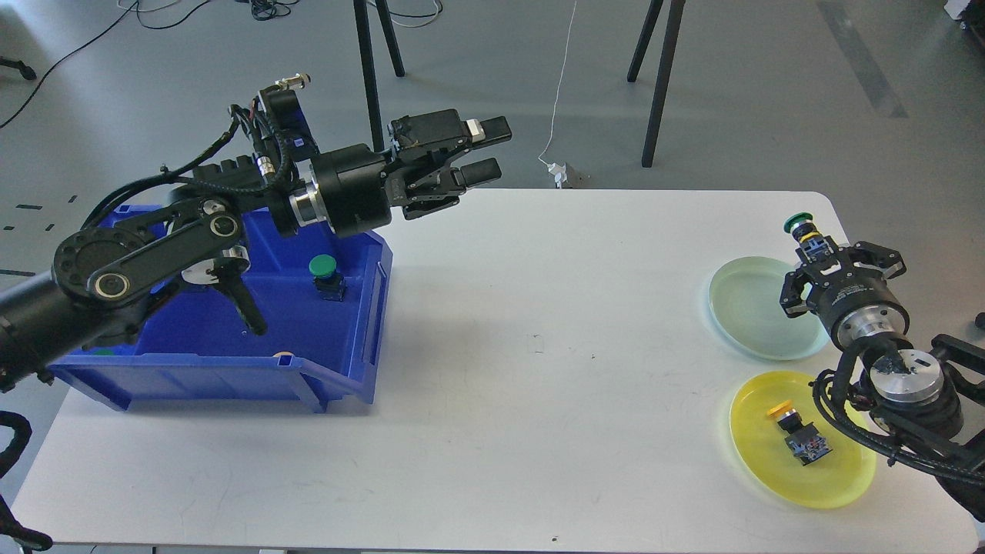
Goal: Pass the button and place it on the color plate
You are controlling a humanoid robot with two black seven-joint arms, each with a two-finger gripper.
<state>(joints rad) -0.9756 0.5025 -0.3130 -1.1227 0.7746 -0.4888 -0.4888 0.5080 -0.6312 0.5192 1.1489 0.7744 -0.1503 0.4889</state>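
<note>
My right gripper (pixel 817 250) is shut on a green-capped button (pixel 803 229) and holds it upright above the table's right edge, just behind and right of the pale green plate (pixel 750 312). A yellow plate (pixel 823 481) at the front right holds a yellow-capped button (pixel 796 435). My left gripper (pixel 485 150) is open and empty, above the table's back edge, right of the blue bin (pixel 231 369). Another green button (pixel 326 275) stands inside the bin.
The blue bin fills the left side of the white table (pixel 500 385); my left arm crosses above it. Two more small items lie at the bin's front wall. Black stand legs (pixel 654 85) rise behind the table.
</note>
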